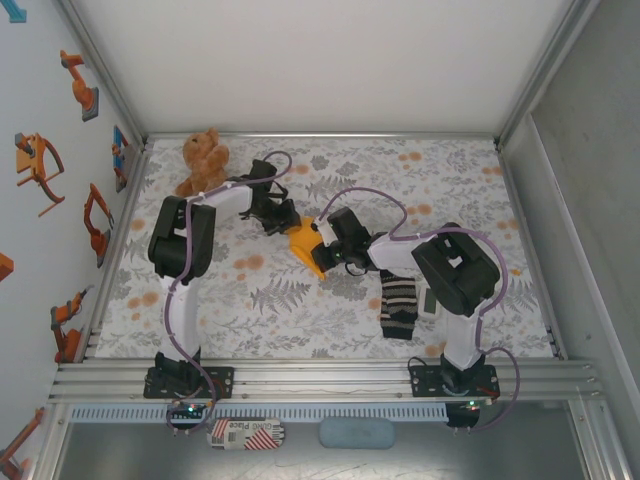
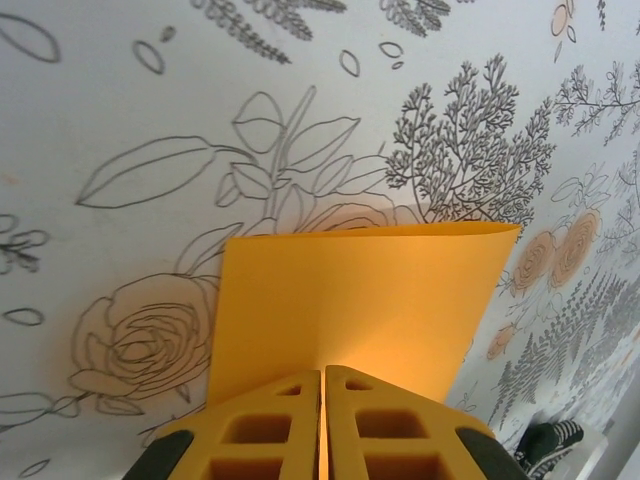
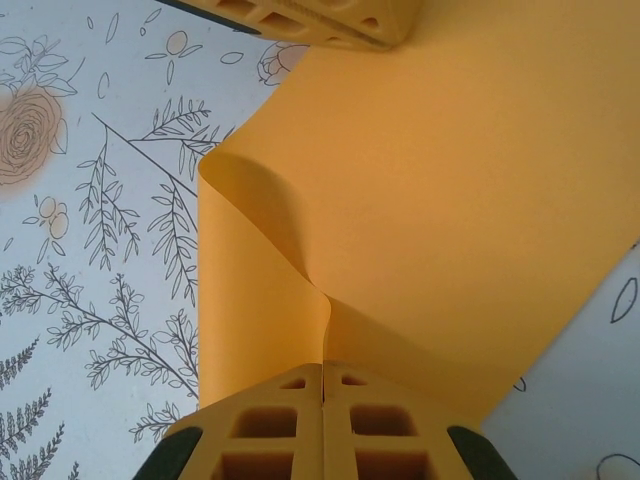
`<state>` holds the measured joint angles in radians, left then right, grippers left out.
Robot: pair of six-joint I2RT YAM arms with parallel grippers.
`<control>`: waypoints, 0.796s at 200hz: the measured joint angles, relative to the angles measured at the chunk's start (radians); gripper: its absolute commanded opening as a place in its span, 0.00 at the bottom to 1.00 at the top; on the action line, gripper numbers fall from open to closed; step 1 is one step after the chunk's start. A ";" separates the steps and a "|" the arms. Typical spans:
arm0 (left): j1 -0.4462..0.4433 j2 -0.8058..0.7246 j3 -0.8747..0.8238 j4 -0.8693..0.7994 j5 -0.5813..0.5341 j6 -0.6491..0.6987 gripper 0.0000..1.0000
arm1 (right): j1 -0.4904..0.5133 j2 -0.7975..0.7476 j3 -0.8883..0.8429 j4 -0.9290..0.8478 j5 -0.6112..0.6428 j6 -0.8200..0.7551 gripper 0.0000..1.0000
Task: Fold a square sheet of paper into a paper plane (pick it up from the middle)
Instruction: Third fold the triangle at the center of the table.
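Note:
The square sheet of paper (image 1: 303, 243) is held up over the middle of the table between both arms, bright orange-yellow and curled. My left gripper (image 1: 289, 224) is shut on one edge of it; in the left wrist view its jaws (image 2: 323, 375) pinch the sheet (image 2: 360, 300), which reaches forward to a rounded bend. My right gripper (image 1: 323, 241) is shut on another part; in the right wrist view (image 3: 322, 368) it grips a pinched ridge of the sheet (image 3: 450, 200), with a loop bulging to the left. The left fingers (image 3: 320, 20) clamp the far edge. The paper plane is not folded yet.
A brown teddy bear (image 1: 203, 160) sits at the back left corner. A striped black-and-white sock (image 1: 398, 305) lies near the right arm's base, with a small white device (image 1: 428, 298) beside it. A floral cloth (image 1: 300, 310) covers the table, and a metal frame runs round it.

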<state>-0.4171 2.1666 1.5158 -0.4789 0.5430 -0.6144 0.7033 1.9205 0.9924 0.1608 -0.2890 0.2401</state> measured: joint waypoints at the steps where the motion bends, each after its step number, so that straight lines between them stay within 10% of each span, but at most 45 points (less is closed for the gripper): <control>1: 0.000 0.000 0.001 0.000 0.000 0.000 0.09 | 0.000 0.000 0.000 0.000 0.000 0.000 0.00; 159: -0.010 0.040 0.053 -0.057 -0.014 0.043 0.04 | 0.000 0.000 0.000 0.000 -0.003 0.016 0.00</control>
<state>-0.4267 2.2066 1.5688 -0.5358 0.5285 -0.5713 0.7033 1.9202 0.9924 0.1608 -0.2920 0.2558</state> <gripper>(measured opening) 0.047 0.048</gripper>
